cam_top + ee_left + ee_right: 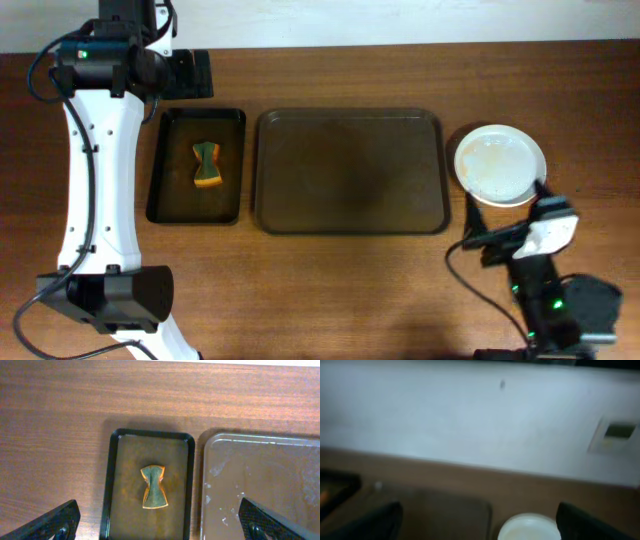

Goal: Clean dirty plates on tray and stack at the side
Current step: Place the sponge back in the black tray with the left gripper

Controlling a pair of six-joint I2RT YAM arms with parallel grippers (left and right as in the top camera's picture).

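Observation:
The large brown tray [350, 170] lies mid-table with nothing on it; in the left wrist view [260, 485] its surface shows wet streaks. White plates [500, 165] sit on the table just right of the tray, seen as one round disc with a faint stain; I cannot tell how many are stacked. They show blurred in the right wrist view [529, 529], beside the tray [445, 510]. My left gripper [185, 72] is open and empty at the back left, above the black tray [160, 527]. My right gripper [490, 240] is open and empty at the front right, below the plates [480, 522].
A narrow black tray [165, 180] stands left of the brown tray and holds a green and orange sponge [207, 165], also seen in the left wrist view [153, 487]. The left arm runs down the table's left side. A pale wall lies behind the table.

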